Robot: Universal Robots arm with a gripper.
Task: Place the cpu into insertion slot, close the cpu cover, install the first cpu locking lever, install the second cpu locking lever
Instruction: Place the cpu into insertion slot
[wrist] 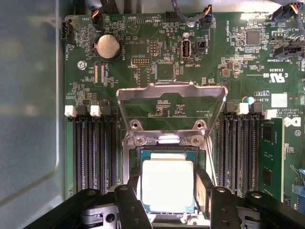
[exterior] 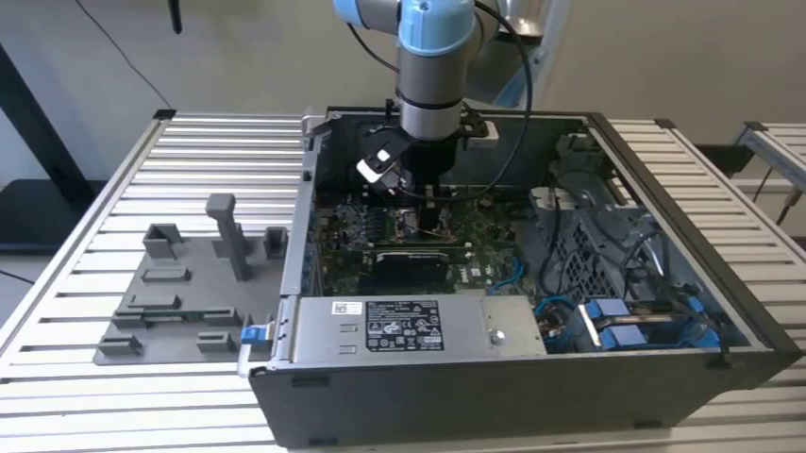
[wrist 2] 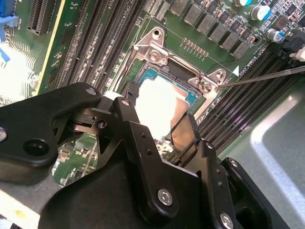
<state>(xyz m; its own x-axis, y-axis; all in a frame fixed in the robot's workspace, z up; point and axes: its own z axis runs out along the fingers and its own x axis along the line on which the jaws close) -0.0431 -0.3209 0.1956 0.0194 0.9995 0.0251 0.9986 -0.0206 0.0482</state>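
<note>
Squarely, the black claw [wrist: 169, 182] straddles the glossy square cpu [wrist: 167, 191] in its silver-rimmed insertion slot [wrist: 164, 140]; grip unclear.

Metal, plastic and circuit-board surfaces in an open computer case.

The cpu [wrist: 167, 183] has a smooth, pale metal top that glares white under the light. The insertion slot [wrist: 129, 160] has a bright silver metal rim, and the cpu cover [wrist: 171, 91] is the same bare, shiny metal. The gripper [wrist 2: 157, 117] is matt black, with small shiny screw heads. The circuit board [wrist: 119, 67] is glossy green, and its coin battery [wrist: 107, 46] is polished metal. In the exterior view, the case [exterior: 504, 396] is dull dark grey sheet metal, the table [exterior: 189, 151] is ribbed pale metal, and the arm [exterior: 432, 104] is satin grey with glossy blue caps.
</note>
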